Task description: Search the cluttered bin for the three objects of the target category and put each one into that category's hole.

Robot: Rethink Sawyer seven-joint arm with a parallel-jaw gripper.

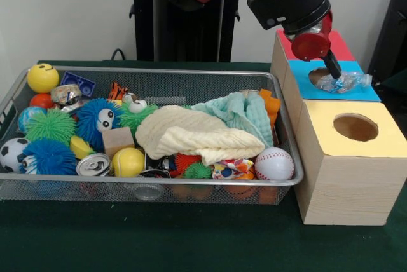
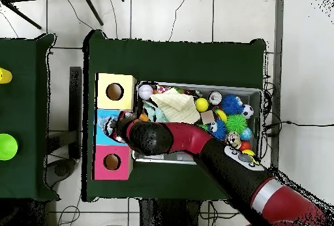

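Nearest the lens, green tablecloth [image 1: 191, 240], then the wire bin [image 1: 146, 186] with its clutter: soccer ball [image 1: 13, 152], blue fuzzy ball [image 1: 49, 156], crushed can [image 1: 93, 165], yellow ball [image 1: 128, 162], baseball [image 1: 274, 164], and a cream cloth [image 1: 191, 133] heaped over the middle, probably hiding more beneath. Just beside the bin's end, a row of three boxes, one hole per category: yellow box [image 1: 356, 151] closest, blue box [image 1: 337, 81] in the middle, red box [image 1: 337, 44] farthest. Over the blue box, the gripper [image 1: 332, 68], closed on a crumpled clear plastic piece [image 1: 343, 82], apparently a squashed bottle or wrapper. Held right at the blue top's hole [image 1: 316, 75], plastic resting partly across the blue surface beside the opening rather than down inside it; likely positioned there for release into that category's slot. Seen from overhead, the arm [image 2: 196, 145] stretched across the bin's edge to the middle box, wrist [image 2: 127, 127] hiding the hole. Judged as a drop-off step, not yet finished; risk of the light plastic catching on the rim instead of falling through.
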